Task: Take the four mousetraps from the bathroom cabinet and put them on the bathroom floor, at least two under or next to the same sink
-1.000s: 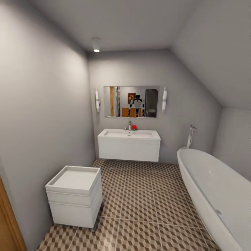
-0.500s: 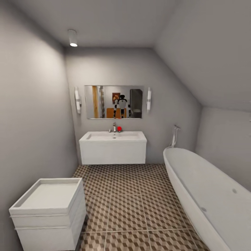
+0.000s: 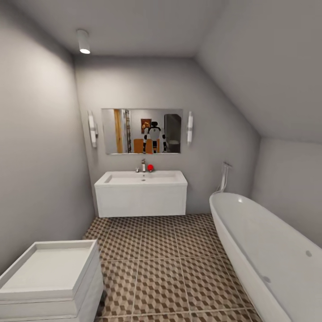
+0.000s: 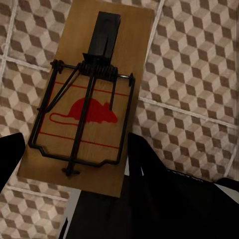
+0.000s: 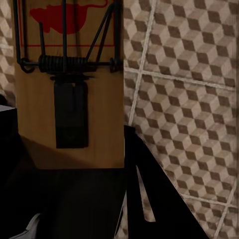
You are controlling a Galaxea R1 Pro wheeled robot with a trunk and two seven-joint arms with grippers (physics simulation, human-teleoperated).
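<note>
left hand [image 4: 74, 164]: black fingers | right hand [image 5: 69, 169]: black, slotted finger

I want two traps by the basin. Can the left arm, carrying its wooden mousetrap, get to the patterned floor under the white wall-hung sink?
Probably yes, after driving closer: the cube-patterned tile floor ahead lies bare up to the white wall-hung sink. The left gripper holds a brown wooden mousetrap.

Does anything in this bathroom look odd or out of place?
Mostly tidy. The oddity: each gripper holds a mousetrap, left and right, above the cube-patterned floor. A small red object sits by the tap on the sink.
</note>
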